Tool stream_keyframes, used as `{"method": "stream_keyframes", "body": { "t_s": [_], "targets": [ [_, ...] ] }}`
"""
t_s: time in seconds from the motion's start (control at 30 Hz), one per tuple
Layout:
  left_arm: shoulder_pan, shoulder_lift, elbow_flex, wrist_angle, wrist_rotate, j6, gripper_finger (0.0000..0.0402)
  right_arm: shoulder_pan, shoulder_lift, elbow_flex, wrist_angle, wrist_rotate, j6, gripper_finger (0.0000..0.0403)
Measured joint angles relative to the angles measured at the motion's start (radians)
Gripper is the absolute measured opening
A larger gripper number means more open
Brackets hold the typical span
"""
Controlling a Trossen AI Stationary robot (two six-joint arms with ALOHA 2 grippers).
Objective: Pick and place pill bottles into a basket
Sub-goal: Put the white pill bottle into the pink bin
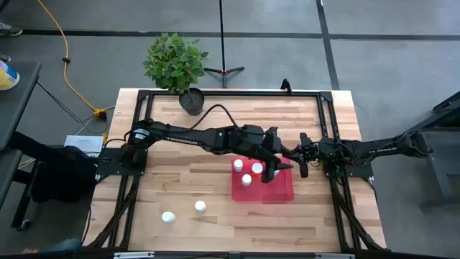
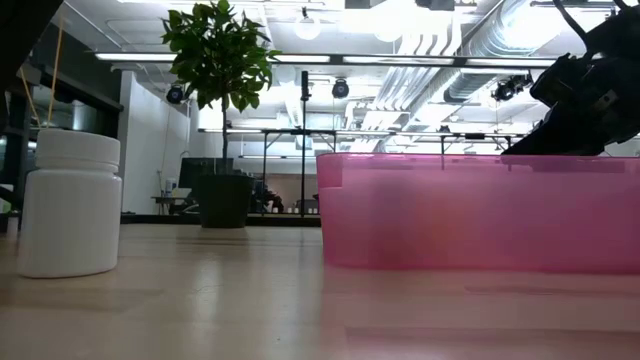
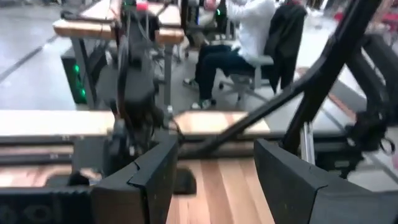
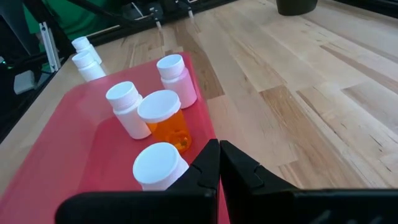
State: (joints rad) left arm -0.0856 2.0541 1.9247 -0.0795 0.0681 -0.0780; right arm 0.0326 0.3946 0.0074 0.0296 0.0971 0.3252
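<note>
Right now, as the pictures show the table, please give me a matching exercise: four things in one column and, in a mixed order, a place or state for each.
Things:
1. orange bottle
2. left gripper
3. right gripper
4. plant pot

Places or states:
A. open and empty, over the red tray
B. on the table outside the tray, near a table edge
C. standing inside the tray among white bottles
D. shut, beside the tray's rim

Pairs: 1-C, 2-A, 3-D, 4-B.
</note>
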Motion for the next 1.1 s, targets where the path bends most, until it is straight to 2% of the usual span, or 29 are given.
{"method": "stream_keyframes", "body": {
  "t_s": [0.07,0.23,0.4,0.47,0.67,0.8,1.1],
  "targets": [
    [0.0,-0.002,-0.036,0.007,0.028,0.016,0.0243,0.0,0.0,0.0,0.0,0.0,0.0,0.0001],
    [-0.022,-0.018,-0.115,0.064,0.021,0.02,0.0243,0.0,0.0,0.0,0.0,0.0,0.0,0.0002],
    [-0.016,-0.073,-0.21,0.097,-0.055,0.013,0.0243,0.0,0.008,0.0,0.0,0.001,0.016,0.0003],
    [-0.016,-0.106,-0.262,0.09,-0.081,0.013,0.0243,0.0,0.014,0.0,0.0,0.001,0.016,0.0004],
    [-0.019,-0.208,-0.449,0.216,-0.112,-0.034,0.0243,0.0,0.029,0.0,0.0,0.001,0.016,0.0002],
    [-0.018,-0.272,-0.547,0.217,-0.174,-0.052,0.0243,0.0,0.032,0.0,0.0,0.001,0.011,0.0004],
    [-0.019,-0.413,-0.78,0.404,-0.182,-0.11,0.0243,0.0,0.032,0.0,0.0,0.002,0.013,0.0003]
  ]
}}
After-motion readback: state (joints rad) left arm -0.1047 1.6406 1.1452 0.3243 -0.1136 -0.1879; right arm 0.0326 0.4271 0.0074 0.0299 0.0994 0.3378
